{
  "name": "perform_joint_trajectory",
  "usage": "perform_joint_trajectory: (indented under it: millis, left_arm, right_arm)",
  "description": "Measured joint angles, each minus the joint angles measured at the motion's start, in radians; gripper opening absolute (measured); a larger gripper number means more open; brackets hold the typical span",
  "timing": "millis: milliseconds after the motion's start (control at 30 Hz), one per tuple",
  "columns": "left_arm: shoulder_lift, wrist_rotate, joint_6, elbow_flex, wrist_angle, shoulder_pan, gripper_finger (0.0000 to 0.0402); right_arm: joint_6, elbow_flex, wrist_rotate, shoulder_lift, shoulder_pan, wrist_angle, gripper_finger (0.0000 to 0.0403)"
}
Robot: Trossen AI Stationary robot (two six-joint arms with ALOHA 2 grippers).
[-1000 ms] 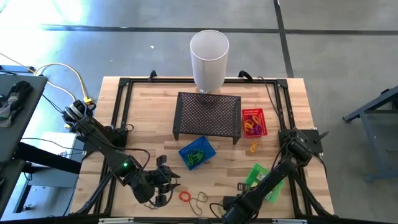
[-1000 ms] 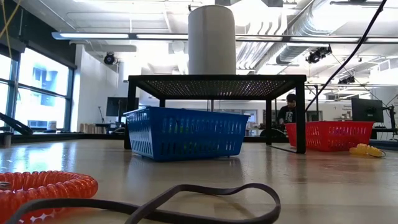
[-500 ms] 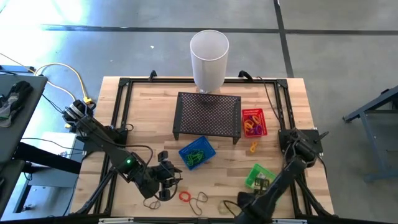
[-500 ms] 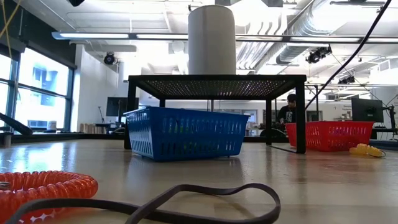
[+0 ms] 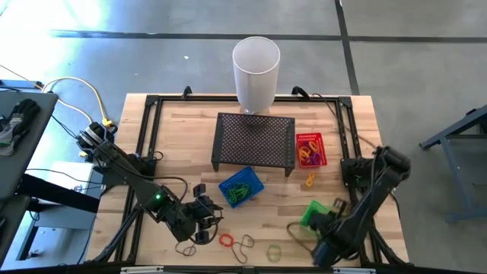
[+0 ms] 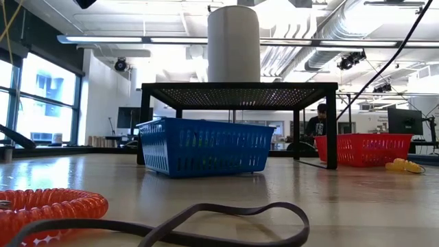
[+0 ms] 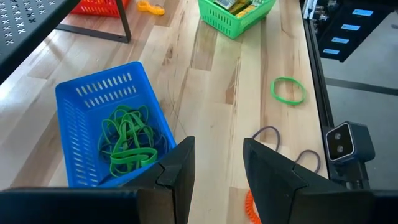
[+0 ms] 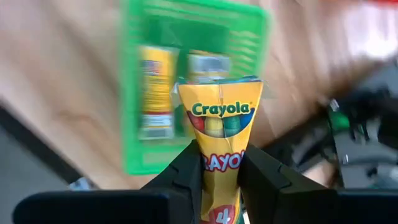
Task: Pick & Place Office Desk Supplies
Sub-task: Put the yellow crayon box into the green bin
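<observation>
My right gripper (image 8: 219, 171) is shut on a yellow Crayola crayon box (image 8: 221, 118). It hangs over the green basket (image 8: 186, 81), which holds two more yellow boxes; in the high view the gripper (image 5: 323, 221) is at that basket (image 5: 312, 209). My left gripper (image 7: 217, 171) stands open with nothing between its fingers, near the blue basket (image 7: 112, 137) of green bands. A red coiled band (image 5: 226, 240), a dark band (image 5: 245, 243) and a green band (image 5: 274, 250) lie flat near the table's front edge. My right gripper pinches the crayon box between its two fingers (image 8: 186, 171), on the box's two narrow sides (image 8: 219, 163) toward one end. The fingers point steeply down. The box sticks out past the fingertips toward the green basket, lifted clear of it.
A black mesh stand (image 5: 255, 141) fills the table's middle, with a tall white cylinder (image 5: 256, 72) behind it. A red basket (image 5: 310, 149) with coloured bands sits at the right, a yellow piece (image 5: 310, 180) in front of it. The low view shows the coil (image 6: 48, 206) and dark band (image 6: 206, 219).
My right gripper has risen from the table's near edge and gone toward the far right, over the green basket, rolling its wrist. The green band by the near edge, covered by that arm before, now shows.
</observation>
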Motion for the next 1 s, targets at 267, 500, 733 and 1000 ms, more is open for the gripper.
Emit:
perform_joint_trajectory:
  millis: [267,500,733,1000]
  left_arm:
    - [0.000,0.002,-0.063,0.000,-0.011,-0.011,0.0130]
    - [0.000,0.003,-0.069,0.000,-0.018,-0.010,0.0130]
    - [0.000,0.003,-0.071,0.000,-0.016,-0.011,0.0130]
    - [0.000,-0.003,-0.101,0.000,-0.015,-0.011,0.0130]
  right_arm:
    - [0.240,-0.373,-0.010,-0.245,0.032,0.351,0.0077]
    - [0.233,-0.552,-0.010,-0.260,0.009,0.592,0.0077]
    - [0.218,-0.609,-0.003,-0.257,-0.025,0.672,0.0078]
    - [0.220,-0.608,-0.012,-0.257,-0.038,0.671,0.0107]
